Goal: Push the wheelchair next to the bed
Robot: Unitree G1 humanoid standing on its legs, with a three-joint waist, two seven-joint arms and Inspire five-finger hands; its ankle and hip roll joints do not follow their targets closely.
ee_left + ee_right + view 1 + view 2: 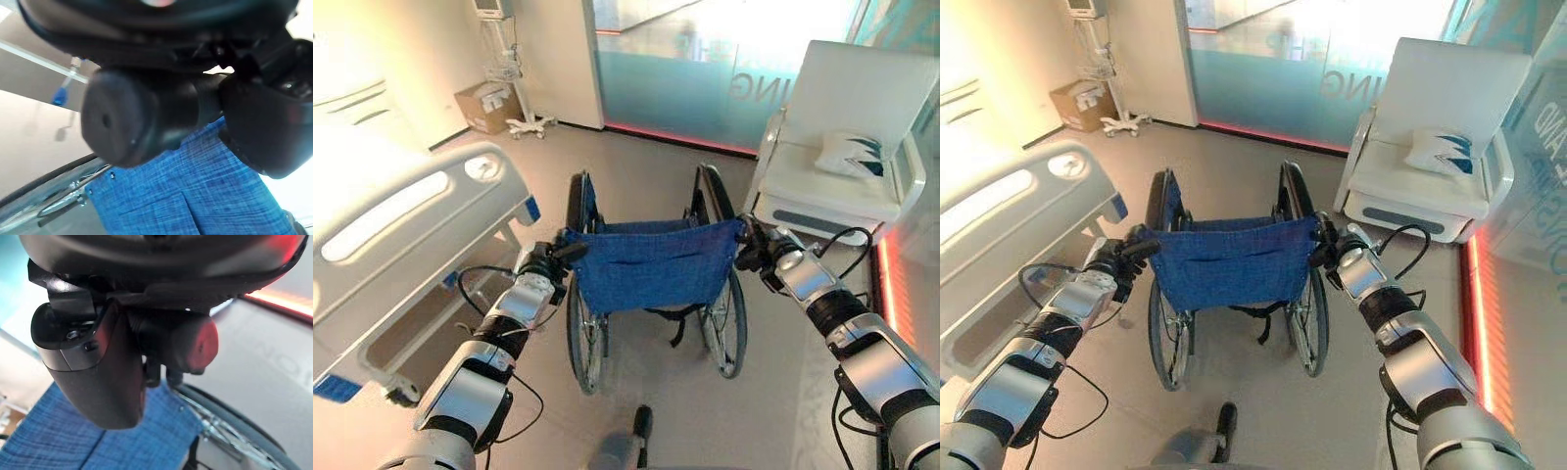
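Observation:
A wheelchair (651,264) with a blue cloth back and black wheels stands straight ahead of me, facing away. My left hand (546,264) is curled round its left push handle (122,117). My right hand (759,250) is curled round the right push handle (190,342). The hospital bed (401,225), white with a blue-tipped footboard, lies to the left. Its foot end is level with the wheelchair's left wheel, a short gap between them.
A white armchair (847,147) with a patterned cushion stands at the right, close to the wheelchair's right wheel. A cardboard box (489,106) and a wheeled stand (519,69) are against the far wall. Frosted glass panels (705,69) close the far side.

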